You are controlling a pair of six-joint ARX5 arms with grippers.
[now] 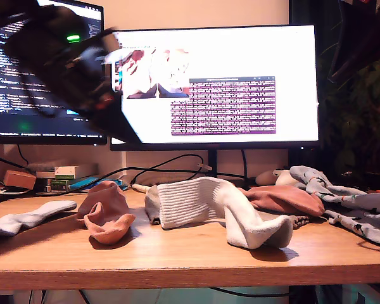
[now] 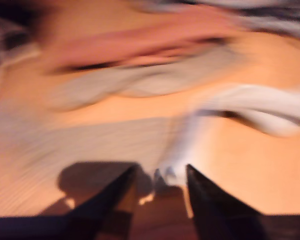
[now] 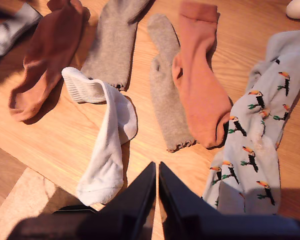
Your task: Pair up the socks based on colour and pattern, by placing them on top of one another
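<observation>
Second wrist view: my second gripper (image 3: 156, 172) hangs clenched and empty. Just ahead lies the white sock (image 3: 107, 150), beyond it two grey socks (image 3: 165, 95) and two salmon socks (image 3: 202, 90), none stacked. Pairing looks unstarted. My first gripper (image 2: 160, 175) is parted, empty.

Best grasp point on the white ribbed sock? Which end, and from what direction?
Take the white ribbed sock at its ribbed cuff. In the second wrist view the cuff curls up off the wooden table, giving a raised fold to pinch, while the rest lies flat. Probably come from above, jaws across the cuff. My second gripper is shut and must open first.
</observation>
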